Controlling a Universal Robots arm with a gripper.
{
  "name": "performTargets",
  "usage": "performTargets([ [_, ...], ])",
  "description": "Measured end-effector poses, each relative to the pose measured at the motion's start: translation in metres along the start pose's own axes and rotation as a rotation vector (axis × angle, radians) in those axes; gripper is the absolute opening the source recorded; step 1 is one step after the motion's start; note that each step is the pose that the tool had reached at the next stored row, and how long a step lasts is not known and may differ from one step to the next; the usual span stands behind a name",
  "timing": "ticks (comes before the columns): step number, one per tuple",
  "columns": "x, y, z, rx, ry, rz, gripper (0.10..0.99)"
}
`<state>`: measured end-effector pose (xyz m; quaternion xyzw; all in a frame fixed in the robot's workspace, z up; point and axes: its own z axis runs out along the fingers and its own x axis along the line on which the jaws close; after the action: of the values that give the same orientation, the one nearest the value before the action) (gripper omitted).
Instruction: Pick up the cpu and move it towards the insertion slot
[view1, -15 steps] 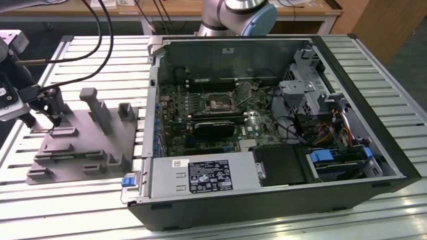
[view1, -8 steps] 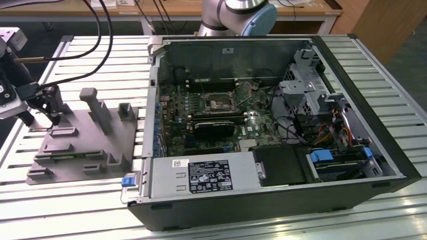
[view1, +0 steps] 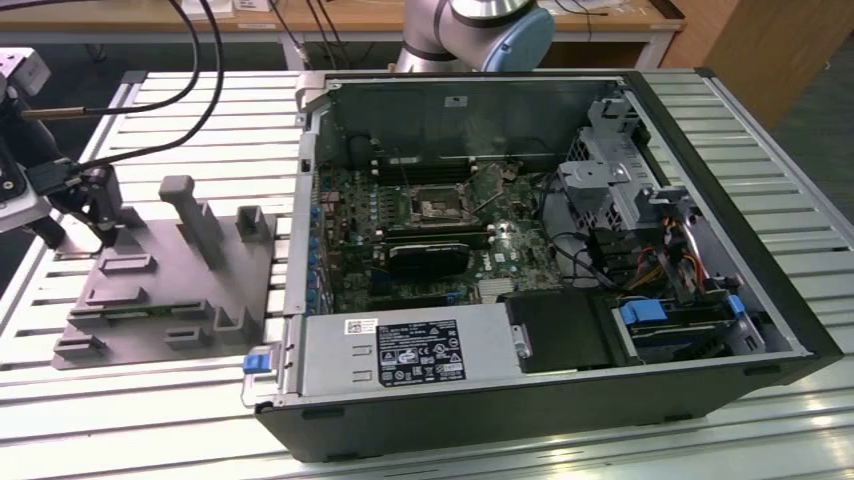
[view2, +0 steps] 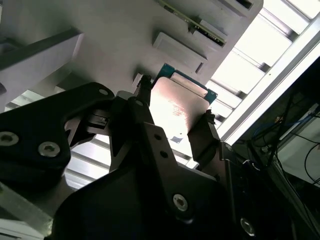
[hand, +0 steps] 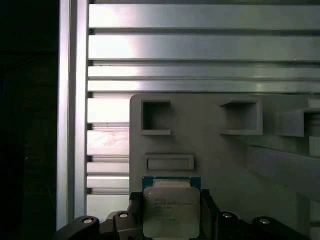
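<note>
- Half done at best: the jaws are pinched onto the cpu (hand: 170, 212) from both sides, over the grey fixture (hand: 215, 150).
- Looks like it's actually lifted off.
- The slot (view1: 438, 208) is inside the case (view1: 534, 420), well apart across the bench (view1: 174, 400), so the whole move is left.

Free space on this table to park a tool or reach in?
Free, in the exterior view: table slats at lower left, in front of the grey fixture, and the strip right of the computer case. Crowded: the fixture's left end, where the gripper grips the cpu under hanging cables, and the case interior.
</note>
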<state>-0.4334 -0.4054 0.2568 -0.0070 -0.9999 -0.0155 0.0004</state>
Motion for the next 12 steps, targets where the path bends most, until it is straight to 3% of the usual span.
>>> performTargets([
  [12, 0.0000, 0.0005, -0.0117, 0.000, 0.0001, 0.000, 0.545],
])
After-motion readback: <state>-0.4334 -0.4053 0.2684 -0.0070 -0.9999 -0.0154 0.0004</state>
